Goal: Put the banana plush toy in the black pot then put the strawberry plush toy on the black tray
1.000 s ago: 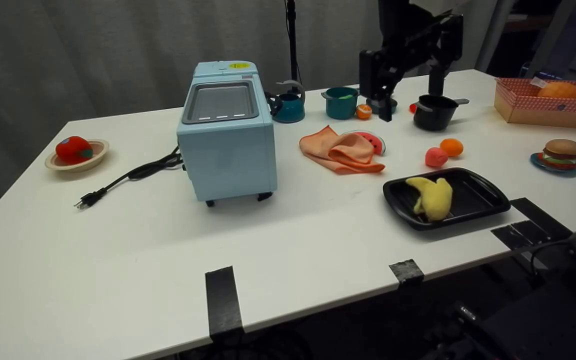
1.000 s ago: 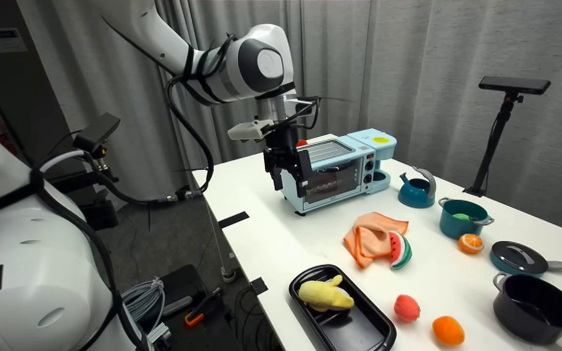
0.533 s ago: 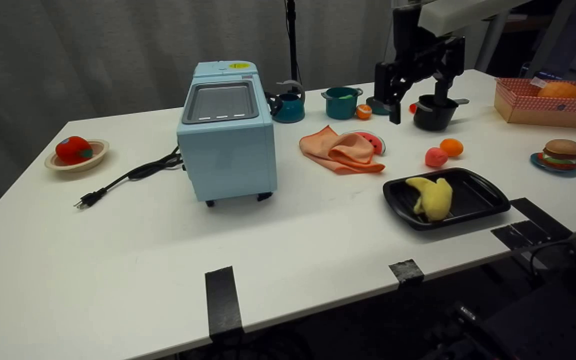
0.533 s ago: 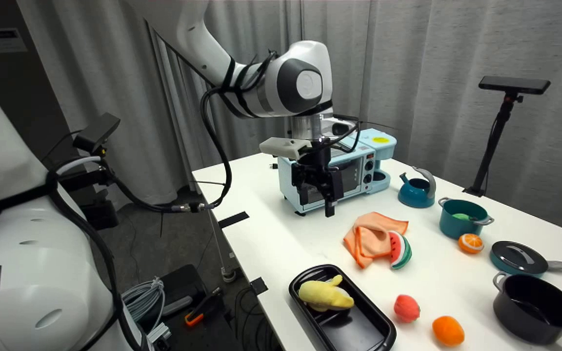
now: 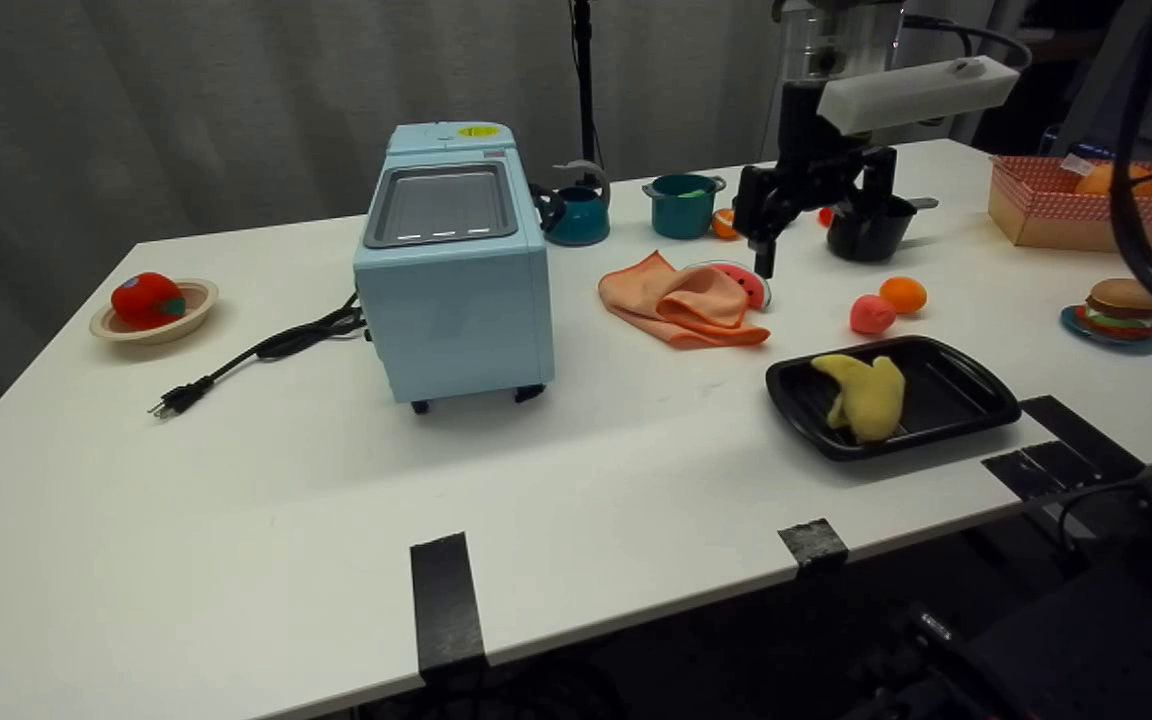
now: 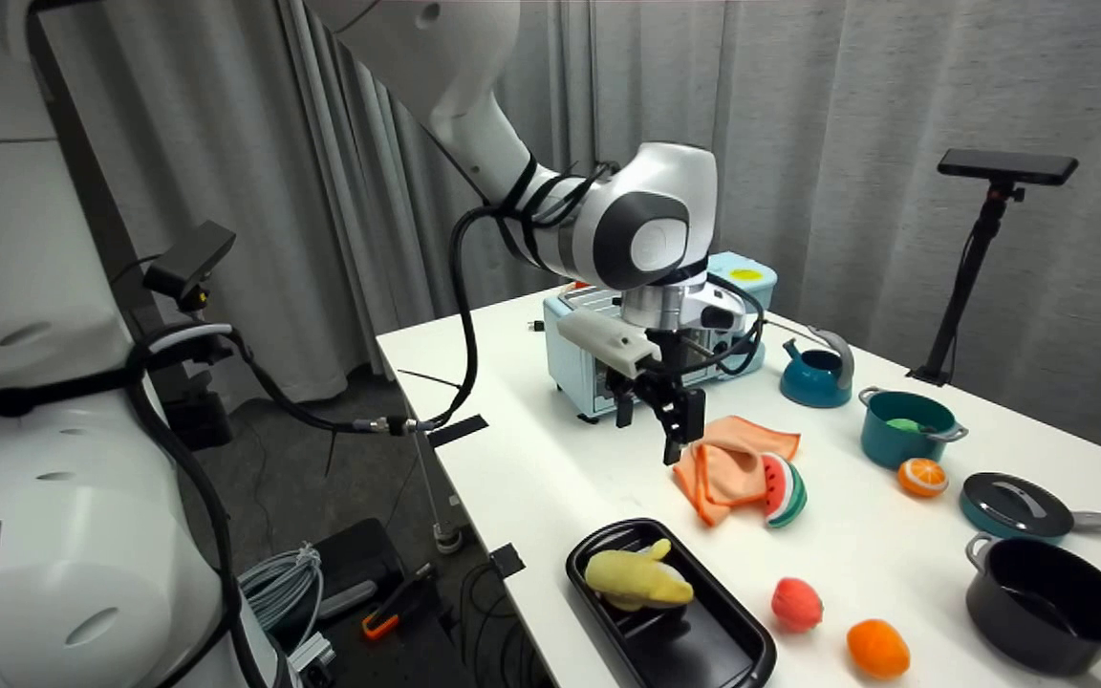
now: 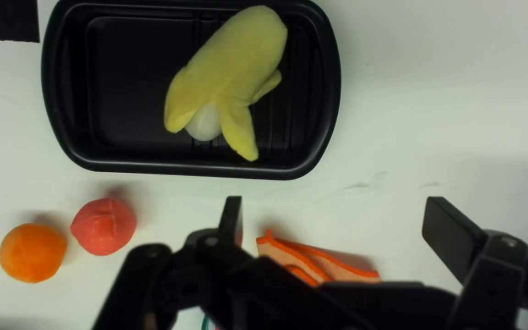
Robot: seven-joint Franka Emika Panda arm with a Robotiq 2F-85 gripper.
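Note:
The pale-yellow banana plush toy [image 5: 872, 402] lies in the black tray [image 5: 966, 400]. Both also show in an exterior view, the toy [image 6: 638, 579] and the tray [image 6: 718, 645], and in the wrist view, the toy [image 7: 236, 59] and the tray [image 7: 131, 82]. The red-pink strawberry plush toy [image 6: 797, 605] sits on the table beside the tray; it also shows in the wrist view [image 7: 103, 226]. The black pot [image 6: 1038, 602] stands farther along the table; my gripper partly hides it in an exterior view [image 5: 864, 248]. My gripper [image 7: 337, 220] is open and empty, above the table near the orange cloth [image 6: 727, 459].
An orange fruit [image 6: 877, 649] lies next to the strawberry. A watermelon slice [image 6: 784, 489] touches the cloth. A light-blue oven [image 5: 456, 310], a teal kettle [image 6: 816, 376], a teal pot [image 6: 909, 444], an orange slice [image 6: 922, 477] and a lidded pan [image 6: 1019, 506] stand around.
My gripper has moved away from over the oven end of the table, toward the cloth and the tray, and lower. It stays open. The toys, tray and pot have not moved.

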